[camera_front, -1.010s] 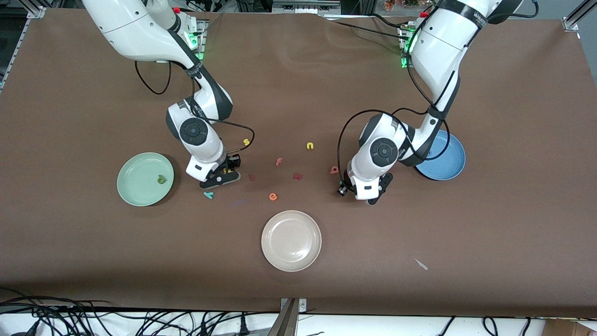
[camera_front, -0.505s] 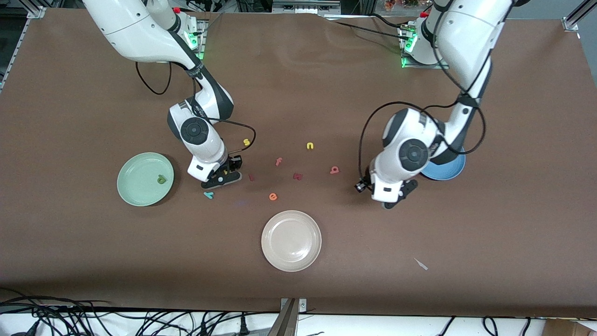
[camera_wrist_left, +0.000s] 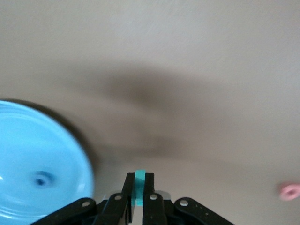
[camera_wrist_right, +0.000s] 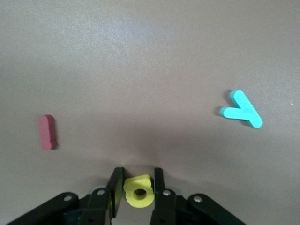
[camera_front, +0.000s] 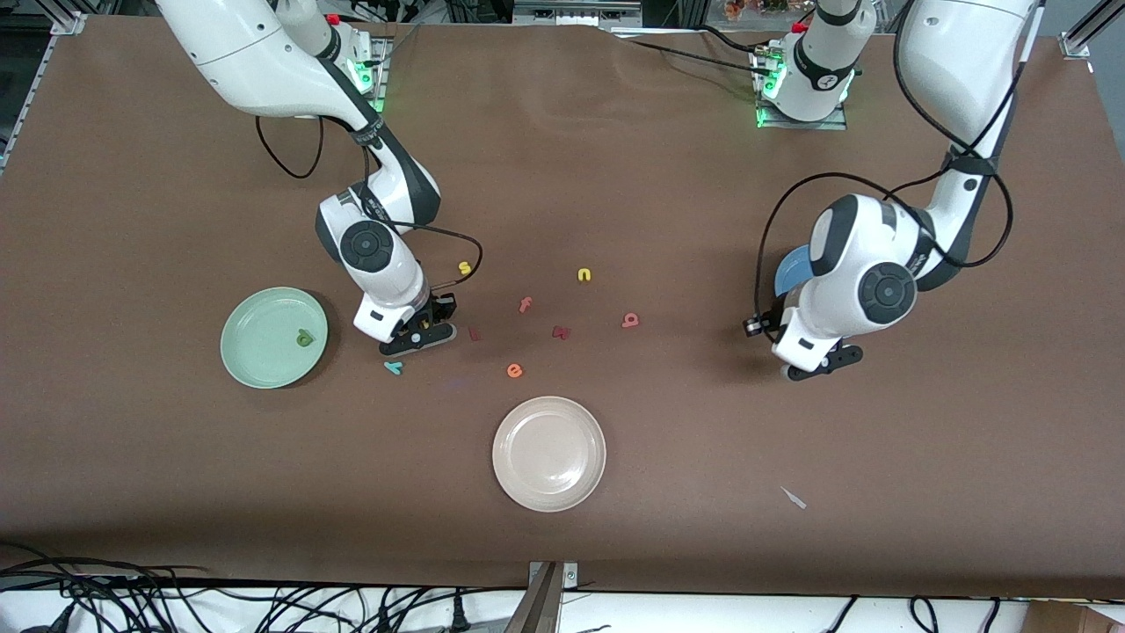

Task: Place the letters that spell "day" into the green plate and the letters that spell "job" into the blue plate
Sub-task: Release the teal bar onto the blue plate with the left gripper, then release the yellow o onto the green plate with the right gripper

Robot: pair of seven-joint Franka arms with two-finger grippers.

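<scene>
Yellow "a" (camera_wrist_right: 138, 191) sitting on the table squarely between the fingers of the right gripper (camera_front: 420, 332), its ring showing in the right wrist view, pads (camera_wrist_right: 117, 185) closed in to its two sides; a pinch by the look of it, letter not yet lifted. Teal "y" (camera_front: 393, 367) flat on the table just beside that gripper, nearer the front camera, toward the green plate (camera_front: 249, 360), long stroke lying slantwise; clearly the right arm's to fetch. Olive-green "d" (camera_front: 305, 338) already in the green plate, alone there. Over toward the left arm's end, a teal piece (camera_wrist_left: 139, 187), probably the "j", pinched upright between the tightly closed fingers of the left gripper (camera_front: 816, 365), held over bare table just beside the blue plate (camera_wrist_left: 28, 197); plate lying to one side of the jaws, so a short sideways carry judged to remain before release. Blue "o" (camera_wrist_left: 42, 179) already in the blue plate. Salmon-pink "b" (camera_front: 630, 320) lying flat on the table mid-way between the arms. Cream-white plate (camera_front: 505, 470) holding nothing.
</scene>
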